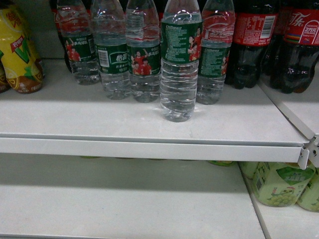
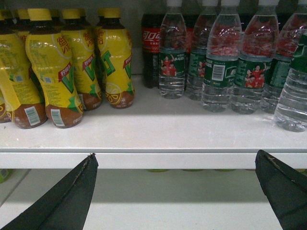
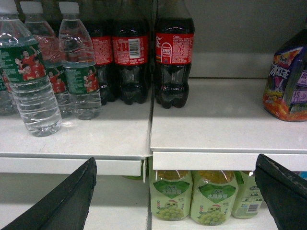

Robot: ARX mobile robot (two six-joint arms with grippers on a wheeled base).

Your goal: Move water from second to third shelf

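One clear ribbed plastic water bottle with a dark green label (image 1: 179, 64) stands upright nearer the front than its row, just left of the dark cola bottles with red labels (image 1: 259, 45), probably the easiest to take because open shelf surrounds its near sides. Both the left gripper (image 2: 175, 191) and the right gripper (image 3: 177, 191) hang empty before the white shelf's front edge (image 1: 149, 148) with jaws wide apart. The lower shelf (image 1: 119, 204) lies bare at left, with pale green drink bottles (image 1: 279, 184) at far right.
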